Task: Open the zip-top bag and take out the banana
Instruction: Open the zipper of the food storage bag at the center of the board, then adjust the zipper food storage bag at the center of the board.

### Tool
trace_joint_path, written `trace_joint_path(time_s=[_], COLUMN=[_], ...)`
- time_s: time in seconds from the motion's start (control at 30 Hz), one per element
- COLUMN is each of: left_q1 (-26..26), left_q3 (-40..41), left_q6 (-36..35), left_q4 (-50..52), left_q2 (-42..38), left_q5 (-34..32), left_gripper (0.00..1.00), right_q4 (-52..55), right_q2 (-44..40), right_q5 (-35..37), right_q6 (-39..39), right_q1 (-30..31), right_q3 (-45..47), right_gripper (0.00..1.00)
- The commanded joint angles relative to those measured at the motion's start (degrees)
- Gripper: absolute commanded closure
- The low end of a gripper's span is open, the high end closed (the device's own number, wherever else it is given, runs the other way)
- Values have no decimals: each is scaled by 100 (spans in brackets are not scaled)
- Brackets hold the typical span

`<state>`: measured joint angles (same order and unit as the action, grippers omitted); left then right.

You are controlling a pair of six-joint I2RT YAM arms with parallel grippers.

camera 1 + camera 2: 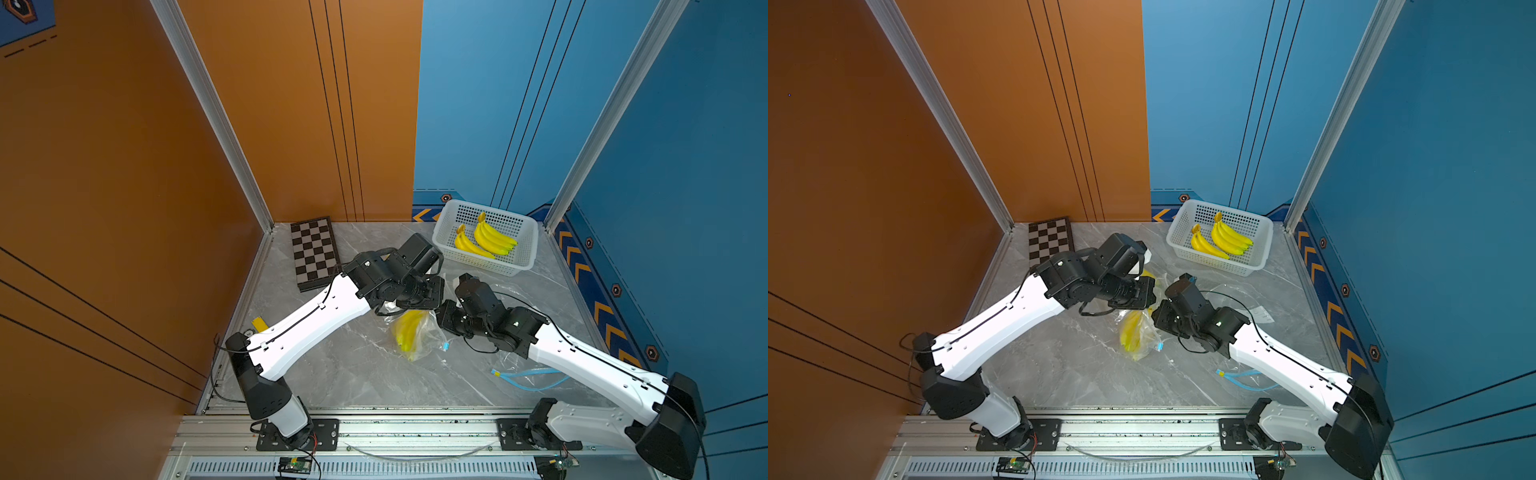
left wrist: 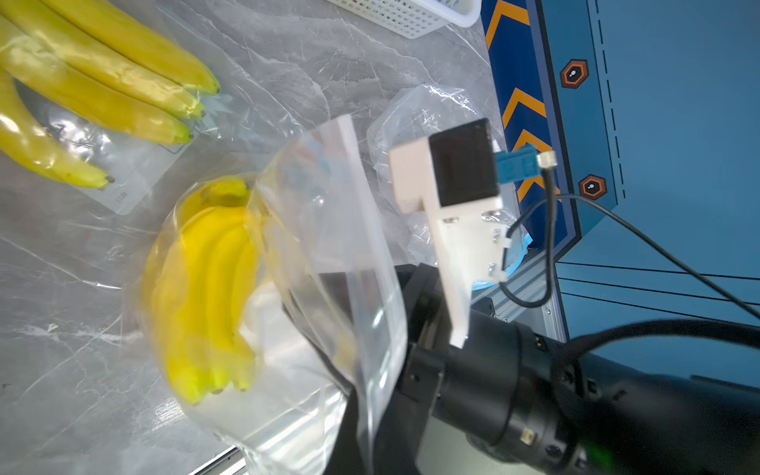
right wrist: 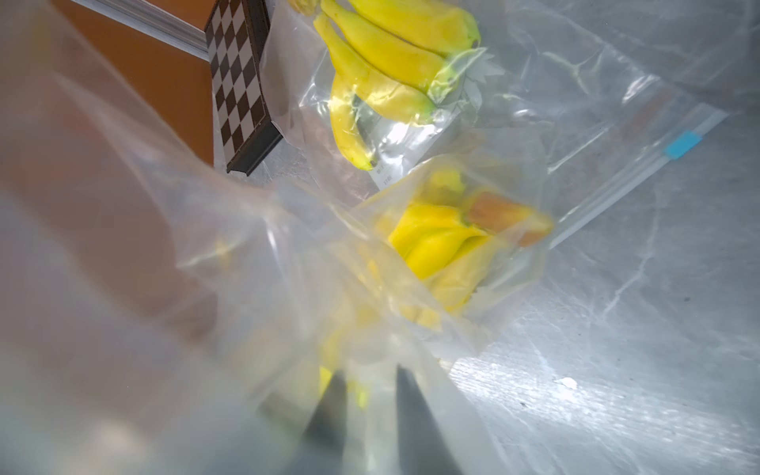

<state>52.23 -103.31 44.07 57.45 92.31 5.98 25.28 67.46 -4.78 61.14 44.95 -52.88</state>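
Note:
A clear zip-top bag (image 1: pixel 419 340) (image 2: pixel 341 246) hangs just above the middle of the table with a yellow banana (image 1: pixel 409 332) (image 1: pixel 1131 334) (image 2: pixel 205 296) (image 3: pixel 436 242) bunch inside. My left gripper (image 2: pixel 366 415) (image 1: pixel 419 305) is shut on the bag's top edge, with film pinched between its dark fingers. My right gripper (image 3: pixel 370 411) (image 1: pixel 444 318) faces it from the right, closing on the opposite side of the bag's mouth. Its fingers (image 3: pixel 411 411) show only blurred through the plastic. The bag's blue zip slider (image 1: pixel 445 345) (image 3: pixel 682 146) sits at the right end of the zip track.
A second bagged banana bunch (image 2: pixel 103 82) (image 3: pixel 382 61) lies on the table under the left arm. A white basket (image 1: pixel 519 266) with two loose bunches stands at the back right. A chessboard (image 1: pixel 312 253) lies at the back left. Empty bags (image 1: pixel 528 378) lie under the right arm.

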Motion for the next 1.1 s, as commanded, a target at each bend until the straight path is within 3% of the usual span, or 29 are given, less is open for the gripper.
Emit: trace_joint_path(time_s=[0.0,0.17,0.3,0.5,0.77,0.87,0.93,0.97,1.07], left_q1=[-190,-68,176,540,714,723,727,719,598], left_q3=[190,214,317,321,194,129,93,59,68], left_q6=[15,-35,61,154,215,224,212,187,113], left_q4=[-130,-227,-561,-850,-911,-910,-907,-906,-911], left_q2=[-151,-37,72,345,550,595,625,652,562], left_q5=[192,252,322,407,433,447,465,511,598], left_gripper=[100,100,100,100,100,100,100,98,68], right_q4=[1284,3322,3717,2562,1974,1850,1427,1190,800], right_q2=[-413,-2017,-2469,-1766,-1014,-805,-675,-596,-396], right_q5=[225,588,121,-511,-387,-304,-365,-455,-571], right_q6=[38,-63,-163,-99,-140,-214,-221,-216,-196], right_q1=[-154,-849,-1004,-290,-88,-104,-138,-187,-249], right_q3=[393,514,115,-475,-244,-140,159,319,636], right_gripper=[100,100,99,74,67,49,43,42,41])
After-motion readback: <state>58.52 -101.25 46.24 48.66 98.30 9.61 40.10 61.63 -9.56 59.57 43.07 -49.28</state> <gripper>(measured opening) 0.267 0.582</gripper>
